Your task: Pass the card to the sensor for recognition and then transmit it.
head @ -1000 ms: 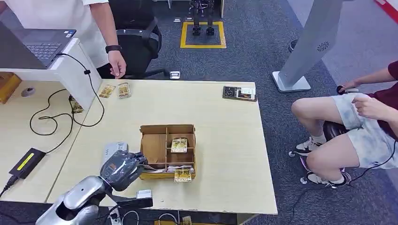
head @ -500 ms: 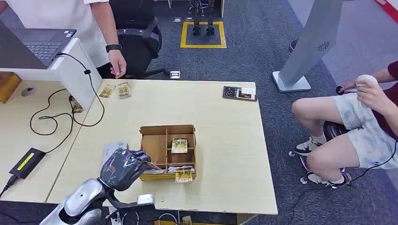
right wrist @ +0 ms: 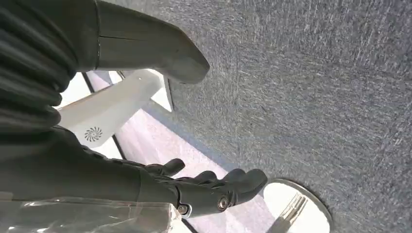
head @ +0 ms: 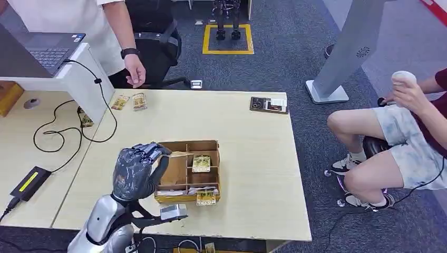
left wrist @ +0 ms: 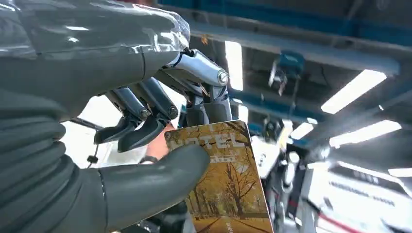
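Card [left wrist: 224, 180] pinched by left hand [head: 136, 169], raised over box [head: 188, 169] for sensor pass; right hand [right wrist: 145, 179] hangs, fingers apart, empty.

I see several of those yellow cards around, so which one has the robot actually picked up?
The card pinched in its left hand, raised over the box; the others lie flat.

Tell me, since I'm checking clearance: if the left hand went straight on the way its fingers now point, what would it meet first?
Probably nothing near: the left hand, pinching the card, points upward above the cardboard box. The left wrist view shows ceiling lights beyond; depth is unclear.
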`<action>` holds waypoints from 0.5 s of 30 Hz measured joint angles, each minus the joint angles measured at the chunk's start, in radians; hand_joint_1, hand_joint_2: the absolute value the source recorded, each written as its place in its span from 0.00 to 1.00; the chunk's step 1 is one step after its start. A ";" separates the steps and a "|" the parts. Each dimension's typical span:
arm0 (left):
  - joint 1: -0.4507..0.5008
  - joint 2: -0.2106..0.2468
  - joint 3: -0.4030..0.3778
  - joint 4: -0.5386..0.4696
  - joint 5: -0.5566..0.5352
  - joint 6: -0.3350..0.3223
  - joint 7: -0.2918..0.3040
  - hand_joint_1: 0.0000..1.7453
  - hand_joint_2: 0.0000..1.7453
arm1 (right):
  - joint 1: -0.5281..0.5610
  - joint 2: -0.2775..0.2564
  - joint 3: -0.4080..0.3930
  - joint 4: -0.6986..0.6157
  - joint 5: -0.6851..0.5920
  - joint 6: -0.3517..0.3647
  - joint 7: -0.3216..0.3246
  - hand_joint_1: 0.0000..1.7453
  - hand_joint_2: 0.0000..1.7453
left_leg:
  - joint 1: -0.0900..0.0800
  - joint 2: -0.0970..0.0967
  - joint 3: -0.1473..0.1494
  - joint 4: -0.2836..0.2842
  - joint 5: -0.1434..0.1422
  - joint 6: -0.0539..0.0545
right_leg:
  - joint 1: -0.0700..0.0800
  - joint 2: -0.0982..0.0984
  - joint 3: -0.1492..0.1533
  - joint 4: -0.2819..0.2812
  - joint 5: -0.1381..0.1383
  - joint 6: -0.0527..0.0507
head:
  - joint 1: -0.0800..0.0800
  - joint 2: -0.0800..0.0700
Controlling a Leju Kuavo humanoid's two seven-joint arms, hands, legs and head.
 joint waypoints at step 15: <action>-0.121 -0.140 0.050 0.061 -0.054 0.000 0.117 1.00 1.00 | 0.003 0.023 0.031 -0.021 0.000 0.006 0.029 0.00 1.00 | 0.000 0.000 0.000 0.000 0.000 0.000 | 0.000 0.000 0.000 0.000 0.000 0.000 | 0.000 0.000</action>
